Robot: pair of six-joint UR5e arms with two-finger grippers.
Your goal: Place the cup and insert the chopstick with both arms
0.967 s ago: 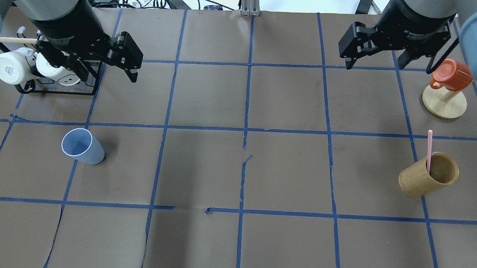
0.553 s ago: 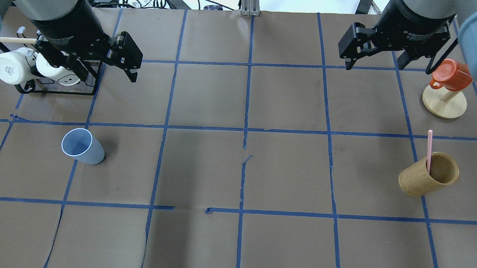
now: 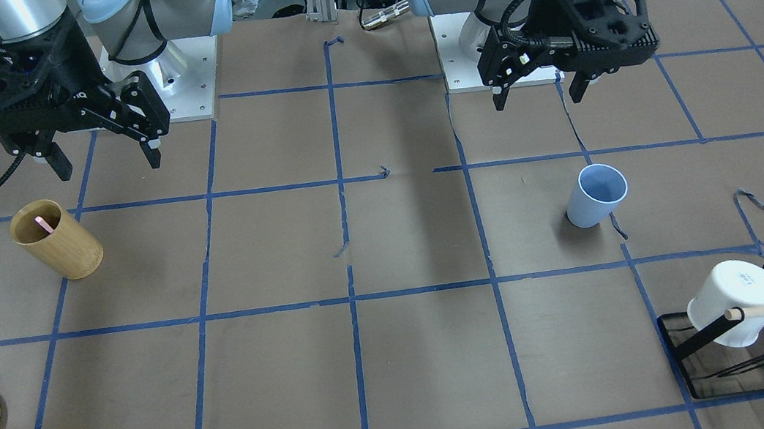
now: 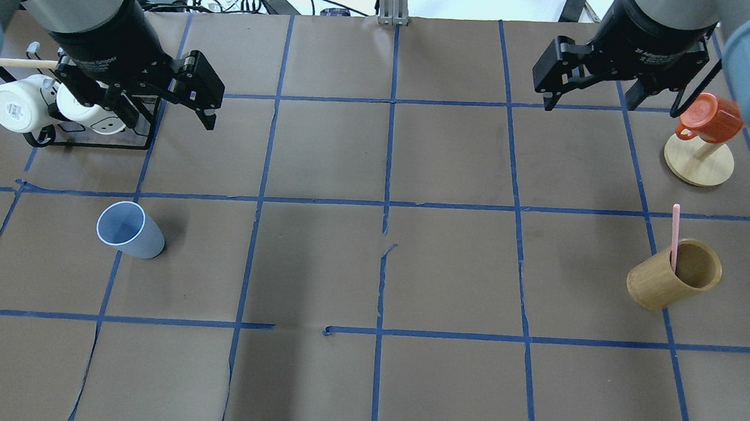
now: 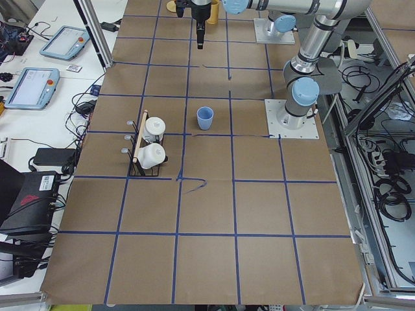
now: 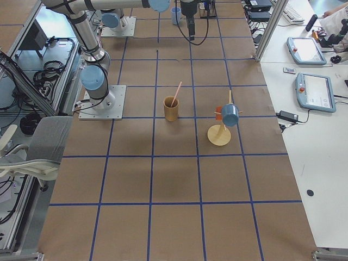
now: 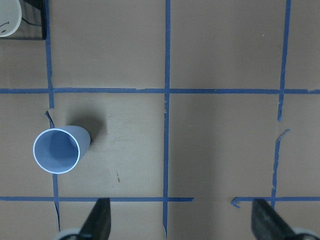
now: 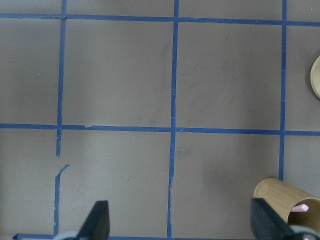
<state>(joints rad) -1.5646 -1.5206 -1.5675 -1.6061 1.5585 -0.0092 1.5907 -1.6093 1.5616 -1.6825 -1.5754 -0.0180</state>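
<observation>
The table (image 4: 317, 266) shows that nothing of the task is done yet, as I judge. The left gripper (image 3: 538, 98) and the right gripper (image 3: 108, 162) hang above it, both with jaws wide apart and empty. The holder (image 4: 667, 277) stands on the right side. The cup (image 4: 129, 230) stands upright on the left side, untouched. The chopstick (image 4: 674, 237) leans inside the holder. Placing the cup and inserting the chopstick both remain.
</observation>
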